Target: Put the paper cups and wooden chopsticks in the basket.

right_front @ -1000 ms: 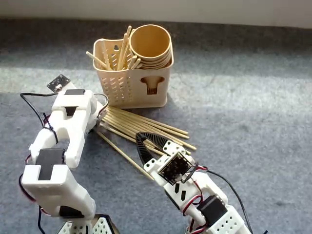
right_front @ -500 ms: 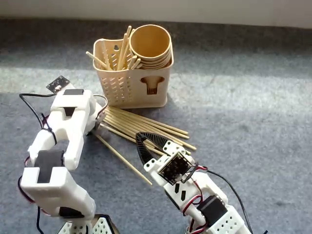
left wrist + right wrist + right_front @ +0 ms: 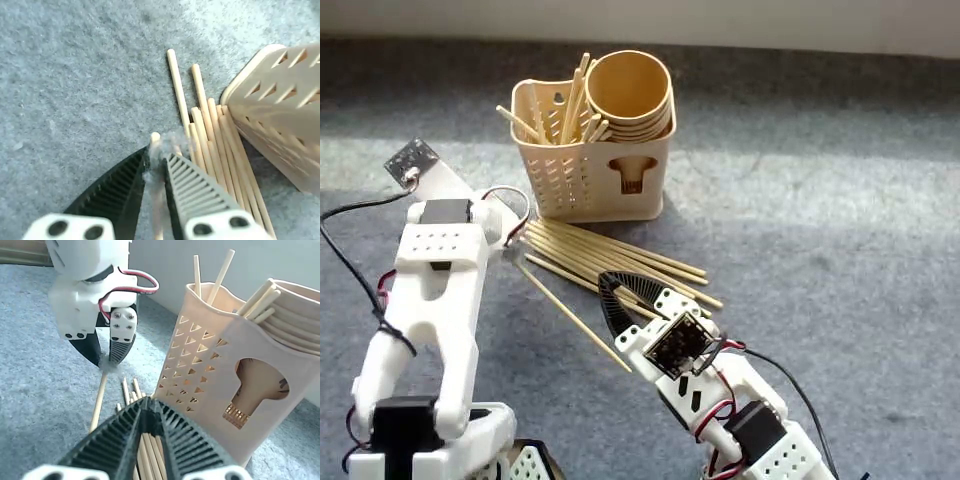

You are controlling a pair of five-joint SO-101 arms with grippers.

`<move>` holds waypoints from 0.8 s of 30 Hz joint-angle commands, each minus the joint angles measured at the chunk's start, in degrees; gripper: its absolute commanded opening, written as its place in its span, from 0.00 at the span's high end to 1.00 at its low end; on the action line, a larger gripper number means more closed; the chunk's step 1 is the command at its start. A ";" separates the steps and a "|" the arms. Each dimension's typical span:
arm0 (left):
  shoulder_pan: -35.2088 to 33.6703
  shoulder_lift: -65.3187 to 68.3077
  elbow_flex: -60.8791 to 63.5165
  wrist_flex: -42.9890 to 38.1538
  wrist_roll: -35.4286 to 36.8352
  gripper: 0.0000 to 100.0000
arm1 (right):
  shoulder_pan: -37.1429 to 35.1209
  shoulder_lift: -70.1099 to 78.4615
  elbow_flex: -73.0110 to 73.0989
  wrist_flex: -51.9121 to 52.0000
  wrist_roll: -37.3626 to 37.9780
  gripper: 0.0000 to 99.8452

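Slotted basket [image 3: 582, 180] upright on grey carpet [image 3: 820, 250]. Stacked paper cups [image 3: 630, 90] inside it, upright chopsticks [image 3: 570, 105] beside them. Loose chopstick bundle [image 3: 620, 260] on carpet just in front of basket. My left gripper [image 3: 157, 152] pinched on end of single chopstick [image 3: 570, 317], angled away from bundle. My right gripper [image 3: 150, 405] closed, empty, above bundle.

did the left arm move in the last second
Yes. The left arm moved up, while the left gripper kept the loose chopstick end pinched.
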 commanded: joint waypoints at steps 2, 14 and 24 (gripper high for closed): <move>-0.66 -7.87 -0.57 0.00 -3.60 0.99 | -0.31 -0.57 5.32 0.22 0.62 0.99; -4.70 -25.19 -0.57 -9.41 -8.26 0.99 | -0.31 -0.57 5.32 0.22 0.62 0.99; -4.70 -36.35 -0.57 -19.78 -11.25 0.99 | -0.31 -0.57 5.32 0.22 0.62 0.99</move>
